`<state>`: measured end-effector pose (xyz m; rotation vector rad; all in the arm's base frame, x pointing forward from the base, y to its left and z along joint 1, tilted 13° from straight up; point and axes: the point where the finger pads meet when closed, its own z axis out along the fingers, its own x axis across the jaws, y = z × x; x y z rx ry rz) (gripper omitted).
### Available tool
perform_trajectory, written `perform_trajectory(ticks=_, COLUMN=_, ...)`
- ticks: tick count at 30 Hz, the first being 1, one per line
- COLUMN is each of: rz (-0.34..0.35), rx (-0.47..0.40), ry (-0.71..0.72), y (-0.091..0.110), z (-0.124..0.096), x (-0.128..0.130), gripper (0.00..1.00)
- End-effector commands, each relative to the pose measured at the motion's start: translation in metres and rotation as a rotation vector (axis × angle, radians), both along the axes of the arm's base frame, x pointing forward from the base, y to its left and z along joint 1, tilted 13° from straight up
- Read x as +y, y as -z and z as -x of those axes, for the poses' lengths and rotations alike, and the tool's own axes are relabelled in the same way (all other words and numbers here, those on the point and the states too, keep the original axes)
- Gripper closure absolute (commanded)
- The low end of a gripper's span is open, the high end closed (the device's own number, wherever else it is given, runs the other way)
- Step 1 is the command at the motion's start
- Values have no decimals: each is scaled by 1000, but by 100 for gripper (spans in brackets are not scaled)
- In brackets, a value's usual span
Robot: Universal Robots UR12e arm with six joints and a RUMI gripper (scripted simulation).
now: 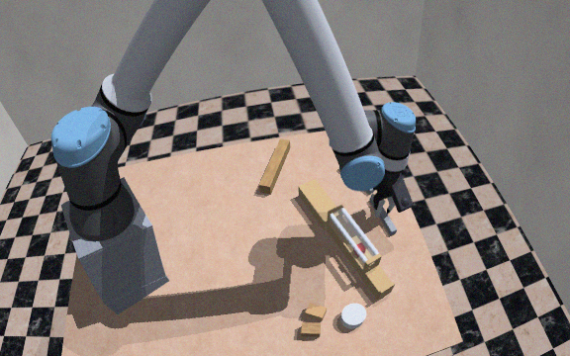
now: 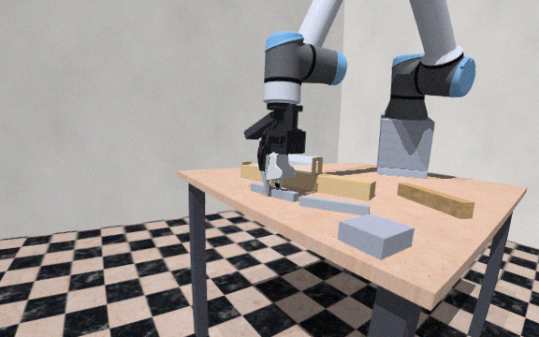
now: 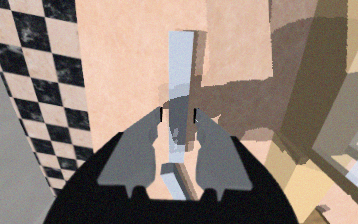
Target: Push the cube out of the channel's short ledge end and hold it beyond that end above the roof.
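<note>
The gripper (image 3: pixel 178 116) sits low on the table (image 1: pixel 196 222), right of centre in the top view. Its narrowly set fingers straddle a grey bar (image 3: pixel 180 65) without yet squeezing it, likely wanted as a pusher since no hand may enter the channel (image 1: pixel 353 236). The red cube (image 1: pixel 361 247) lies inside the channel, near its lower-right end.

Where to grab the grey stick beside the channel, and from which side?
Likely mid-length, from straight above: the grey stick lies flat on the table, long and narrow, so its two long sides fit between the tool's fingers. They already straddle it, part-closed, with gaps showing either side. The channel sits alongside, apart.
</note>
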<state>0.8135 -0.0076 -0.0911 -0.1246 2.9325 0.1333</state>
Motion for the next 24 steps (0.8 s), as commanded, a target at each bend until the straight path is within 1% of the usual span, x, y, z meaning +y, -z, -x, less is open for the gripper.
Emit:
perform_trajectory(ticks=1, rz=0, rx=-1, ry=0, y=-1, z=-1, x=0, gripper=78)
perform_trajectory(ticks=2, rz=0, rx=-1, ry=0, y=-1, z=-1, x=0, gripper=78)
perform_trajectory(ticks=3, rz=0, rx=-1, ry=0, y=-1, z=-1, x=0, gripper=100)
perform_trajectory(ticks=24, rz=0, rx=-1, ry=0, y=-1, z=-1, x=0, gripper=100)
